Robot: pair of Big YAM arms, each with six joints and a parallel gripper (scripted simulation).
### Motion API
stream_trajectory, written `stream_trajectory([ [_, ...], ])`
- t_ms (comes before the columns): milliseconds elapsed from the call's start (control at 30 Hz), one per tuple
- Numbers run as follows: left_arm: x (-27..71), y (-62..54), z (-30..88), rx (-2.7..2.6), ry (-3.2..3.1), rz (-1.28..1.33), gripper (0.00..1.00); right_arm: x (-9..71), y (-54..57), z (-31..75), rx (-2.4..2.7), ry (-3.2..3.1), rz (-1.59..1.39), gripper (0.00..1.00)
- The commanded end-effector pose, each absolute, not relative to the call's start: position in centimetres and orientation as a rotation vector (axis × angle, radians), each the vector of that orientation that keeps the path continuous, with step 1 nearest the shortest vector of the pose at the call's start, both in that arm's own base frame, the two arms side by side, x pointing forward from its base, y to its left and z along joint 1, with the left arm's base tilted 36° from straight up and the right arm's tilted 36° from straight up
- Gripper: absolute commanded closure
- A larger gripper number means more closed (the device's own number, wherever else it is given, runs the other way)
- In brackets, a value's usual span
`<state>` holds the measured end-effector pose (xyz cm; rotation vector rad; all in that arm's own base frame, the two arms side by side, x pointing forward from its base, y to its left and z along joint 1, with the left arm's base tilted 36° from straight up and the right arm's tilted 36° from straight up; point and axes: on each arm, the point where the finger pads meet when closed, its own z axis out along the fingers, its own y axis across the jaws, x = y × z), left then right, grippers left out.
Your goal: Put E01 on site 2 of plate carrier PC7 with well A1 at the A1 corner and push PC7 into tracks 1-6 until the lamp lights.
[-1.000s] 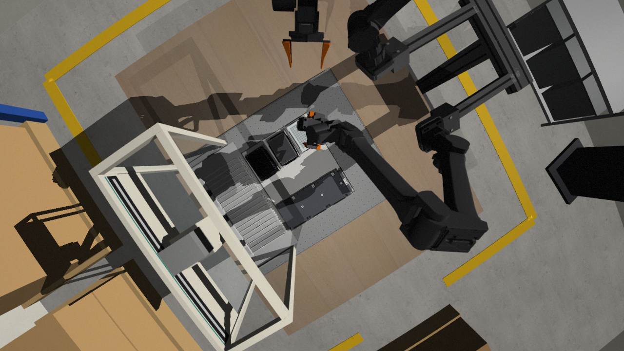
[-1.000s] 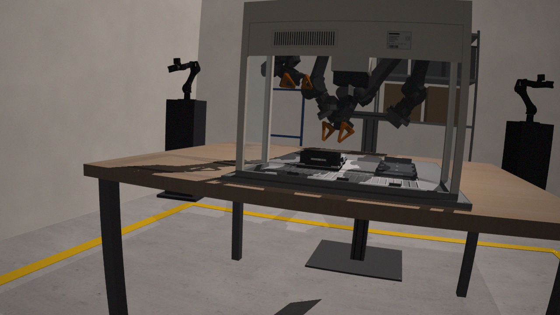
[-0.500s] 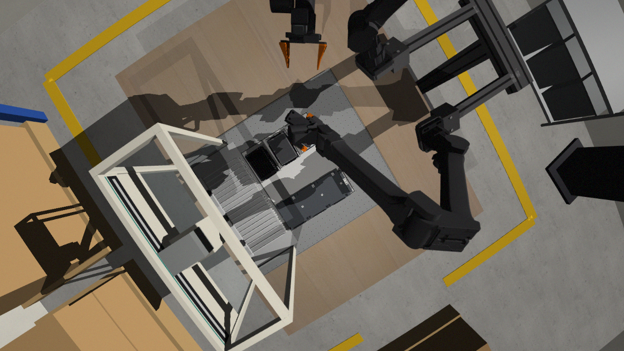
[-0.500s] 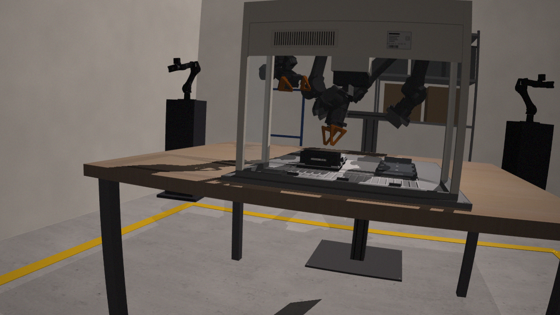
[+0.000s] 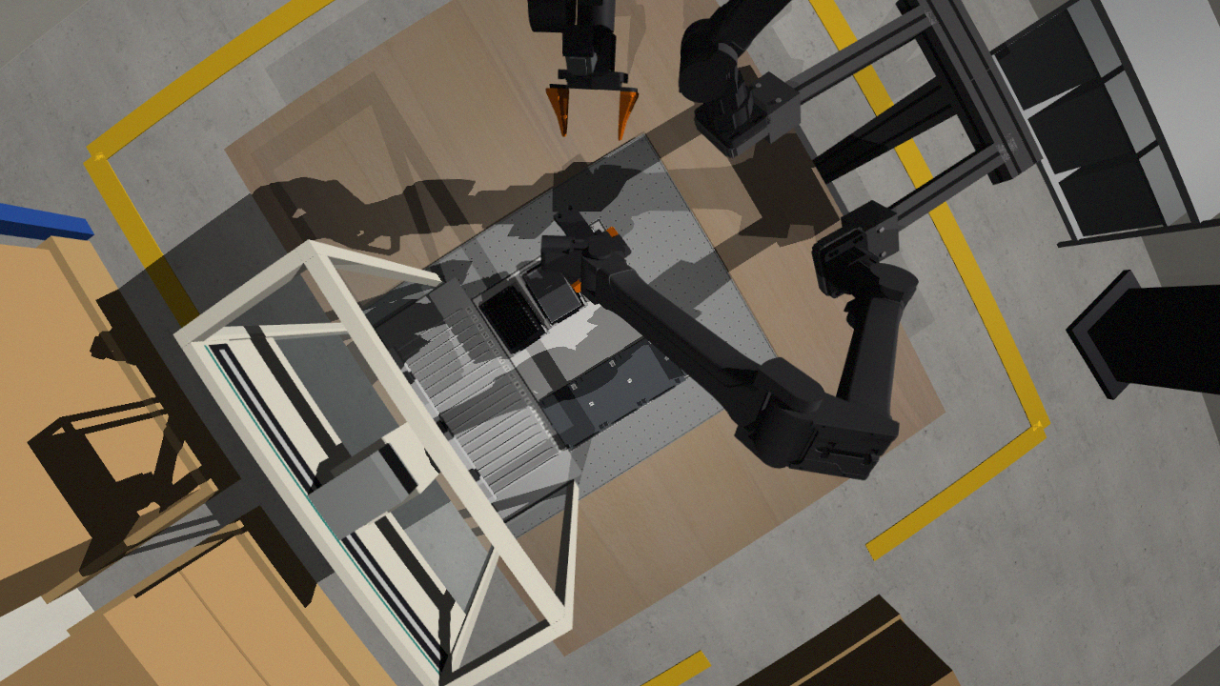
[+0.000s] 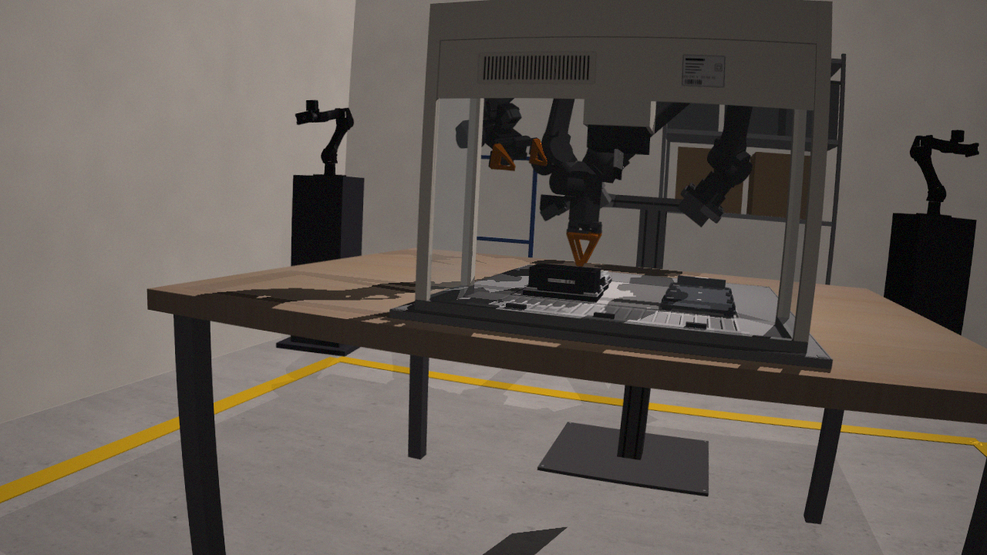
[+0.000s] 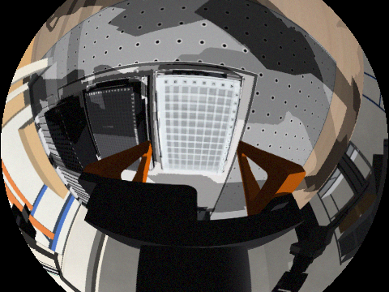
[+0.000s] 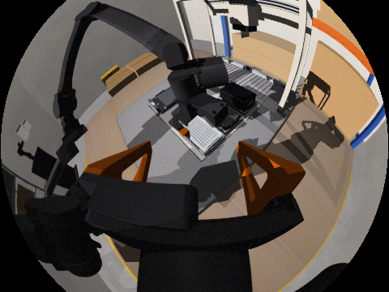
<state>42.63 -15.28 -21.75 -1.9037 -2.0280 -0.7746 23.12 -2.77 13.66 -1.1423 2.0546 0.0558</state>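
Observation:
E01 (image 7: 194,118) (image 8: 204,133), a pale 96-well plate, sits in nest S1. My left gripper (image 5: 594,258) (image 7: 194,145) is open above it, one finger beyond each long side in the left wrist view. Dark E10 (image 5: 553,292) (image 7: 111,118) is in S2 and the tall black E07 (image 5: 510,319) (image 6: 562,277) (image 8: 238,96) is in S3. The dark carrier PC7 (image 5: 618,388) (image 6: 698,297) lies on the apron in front of the rails, with no plate visible on it; my left arm hides its handle end in the top view. My right gripper (image 5: 592,136) is open and empty, high over the table's side.
The ribbed loading rails (image 5: 503,434) lie beyond the carrier, partly under the instrument's pale frame (image 5: 388,367). My left forearm (image 5: 674,328) crosses above the apron. E10 stands close beside E01, near one left finger. I cannot make out a lit lamp.

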Motion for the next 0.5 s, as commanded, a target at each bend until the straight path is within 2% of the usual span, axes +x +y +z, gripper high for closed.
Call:
stream_trajectory([
  [0, 43.2, -16.0, -22.5, -1.933, -1.949, -0.775, 0.0, 23.6, -3.5, 13.3, -1.086, 2.079, 0.058, 0.0],
  [467, 44.1, -14.1, -24.3, -1.917, -1.961, -0.775, 0.0, 24.1, -4.7, 12.1, -0.967, 2.129, 0.09, 0.0],
])
